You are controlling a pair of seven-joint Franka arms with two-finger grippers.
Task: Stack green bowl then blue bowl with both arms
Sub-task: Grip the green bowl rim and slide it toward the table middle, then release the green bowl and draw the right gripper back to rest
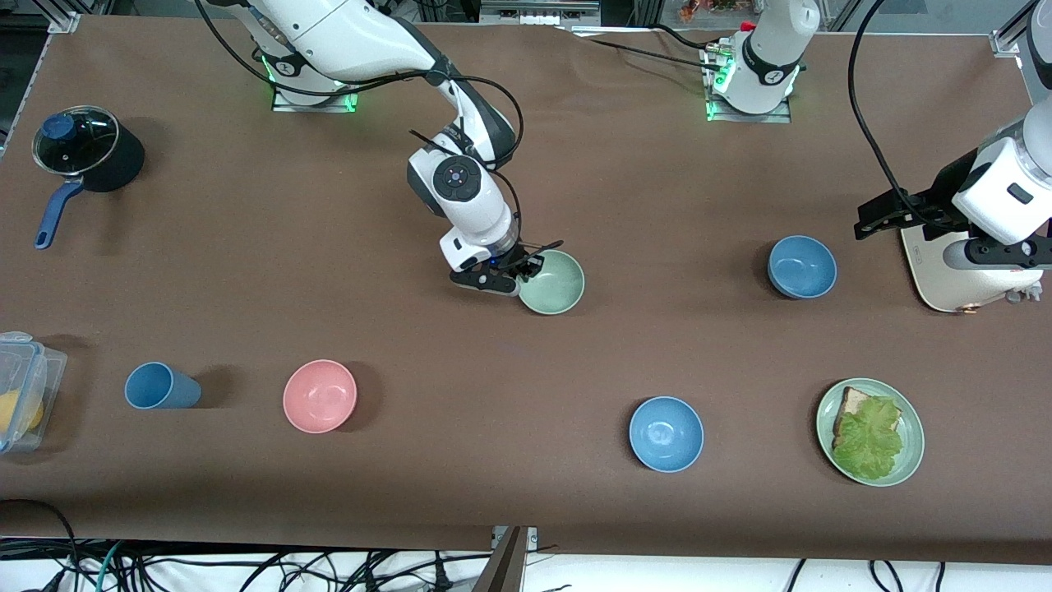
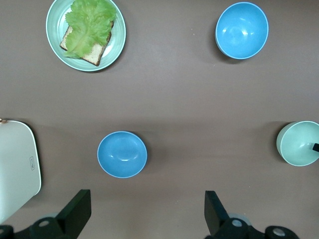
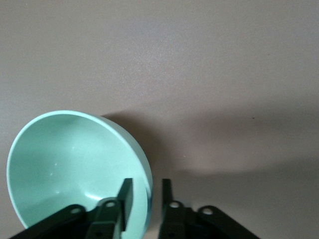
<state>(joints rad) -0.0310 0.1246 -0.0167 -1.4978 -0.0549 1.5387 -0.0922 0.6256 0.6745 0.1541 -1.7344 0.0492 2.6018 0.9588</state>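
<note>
R gripper [image 3: 147, 191] jaws slightly parted, straddling green bowl [image 1: 552, 282] rim; L gripper [image 2: 147, 211] wide open, empty.

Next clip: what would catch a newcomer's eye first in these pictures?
The right gripper at mid-table, its fingers straddling the rim of the green bowl, one inside and one outside. Next, the left gripper, open, waiting above the table at the left arm's end, with the blue bowl close by. A brighter blue bowl sits nearer the front camera.
</note>
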